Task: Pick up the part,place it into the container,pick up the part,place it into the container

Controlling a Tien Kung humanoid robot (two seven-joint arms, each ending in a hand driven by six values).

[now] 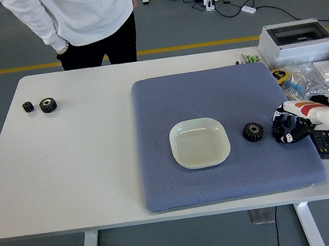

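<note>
**Approaching gear on mat: handling and site notes**

Inspecting from the near edge outward: the white table [69,193] is bare along its front, with a blue-grey textured mat [209,91] covering its right half. The mat looks soft and grippy, so parts on it should not slide.

The container, a shallow square dish [199,143], lies empty near the mat's centre. At its 3 o'clock, just beside but apart from it, sits the part, a black toothed gear [253,132], lying flat.

Judgement on handling: the gear appears rigid, compact and moderately heavy for its size; not fragile. The toothed rim offers purchase, so a pinch across opposite teeth looks best. Lying flat, it gives little height to hold.

At the gear's 3 o'clock, near but not touching, the right hand [290,128] hovers low over the mat, fingers curled downward, a small black gear between them. The left hand is out of view.

Clutter crowds the right edge: a small black device [324,144], a grey box [298,41], packets.

Farther off, at the table's 10 o'clock, a large spare gear [48,105] and a small spare gear [28,107] rest well apart from the mat. A person [84,23] stands beyond the far edge, hands off the table. The floor behind is grey, with a yellow line and cables.
</note>
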